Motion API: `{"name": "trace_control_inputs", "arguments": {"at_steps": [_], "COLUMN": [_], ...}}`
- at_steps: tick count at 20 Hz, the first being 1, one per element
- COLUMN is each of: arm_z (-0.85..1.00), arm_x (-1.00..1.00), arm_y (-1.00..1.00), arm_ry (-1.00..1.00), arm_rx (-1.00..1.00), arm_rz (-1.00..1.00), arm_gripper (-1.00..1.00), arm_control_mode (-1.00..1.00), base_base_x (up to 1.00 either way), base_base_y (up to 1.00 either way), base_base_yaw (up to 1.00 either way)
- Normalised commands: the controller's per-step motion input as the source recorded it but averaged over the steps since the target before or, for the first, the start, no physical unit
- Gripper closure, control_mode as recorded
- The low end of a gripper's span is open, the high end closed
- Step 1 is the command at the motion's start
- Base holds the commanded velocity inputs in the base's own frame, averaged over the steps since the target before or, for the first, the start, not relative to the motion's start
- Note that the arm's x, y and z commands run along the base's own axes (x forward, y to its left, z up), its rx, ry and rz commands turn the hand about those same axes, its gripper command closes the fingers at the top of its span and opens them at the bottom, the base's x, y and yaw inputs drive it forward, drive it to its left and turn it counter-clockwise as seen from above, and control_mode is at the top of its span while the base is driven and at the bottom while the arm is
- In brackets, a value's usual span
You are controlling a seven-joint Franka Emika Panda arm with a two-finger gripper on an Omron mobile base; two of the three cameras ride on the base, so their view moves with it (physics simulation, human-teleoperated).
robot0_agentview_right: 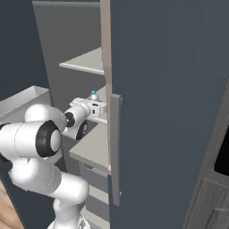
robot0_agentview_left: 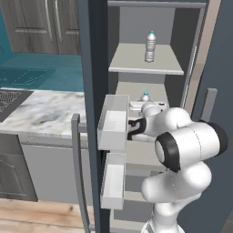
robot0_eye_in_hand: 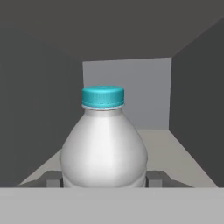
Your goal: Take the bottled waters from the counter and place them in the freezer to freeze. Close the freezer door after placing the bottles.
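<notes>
The white arm rises from the base, bends at its big dark-jointed elbow and reaches forward and level into the open freezer (robot0_agentview_left: 191, 68), its wrist passing between the open freezer door (robot0_agentview_left: 93, 68) and the cabinet's right edge. The claw (robot0_eye_in_hand: 103, 180) is deep over the middle shelf (robot0_agentview_right: 91, 147); in the hand view its two small dark finger tips (robot0_eye_in_hand: 51, 179) sit on either side of a bottled water (robot0_eye_in_hand: 104, 148), close against the bottle's sides, so the claw looks closed on it, though the bottle's wide body covers the contact itself. From the left base view just the light blue cap and neck of this bottle (robot0_agentview_left: 145, 96) peek above the white hand, and from the right base view just the cap (robot0_agentview_right: 93, 95), neck and shoulder show over the wrist; the bottle's base is hidden, so I cannot tell whether it stands on the shelf or hangs just above it. The second bottled water (robot0_agentview_left: 150, 46) stands upright on the upper shelf (robot0_agentview_left: 145, 67), well apart from the claw. Two white bins (robot0_agentview_left: 113, 123) line the door's inner side, one above the other, and the door's long grey bar handle (robot0_agentview_left: 78, 173) is cut off at the bottom edge. The marble worktop (robot0_agentview_left: 45, 111) lies to the left behind the door. In the right base view the adjoining dark panel (robot0_agentview_right: 170, 112) hides most of the freezer's interior.
</notes>
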Motion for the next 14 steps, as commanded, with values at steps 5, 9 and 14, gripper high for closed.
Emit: {"name": "trace_control_inputs", "arguments": {"at_steps": [5, 9, 14], "arm_z": [-0.01, -0.03, -0.01], "arm_x": [0.28, 0.30, 0.29], "arm_y": [-0.01, 0.00, -0.04], "arm_ry": [0.00, 0.00, 0.00], "arm_rx": [0.00, 0.00, 0.00], "arm_rz": [0.00, 0.00, 0.00], "arm_gripper": [1.00, 1.00, 1.00], "arm_control_mode": [-1.00, -1.00, -1.00], "base_base_x": [0.00, 0.00, 0.00], "base_base_y": [0.00, 0.00, 0.00], "base_base_yaw": [0.00, 0.00, 0.00]}}
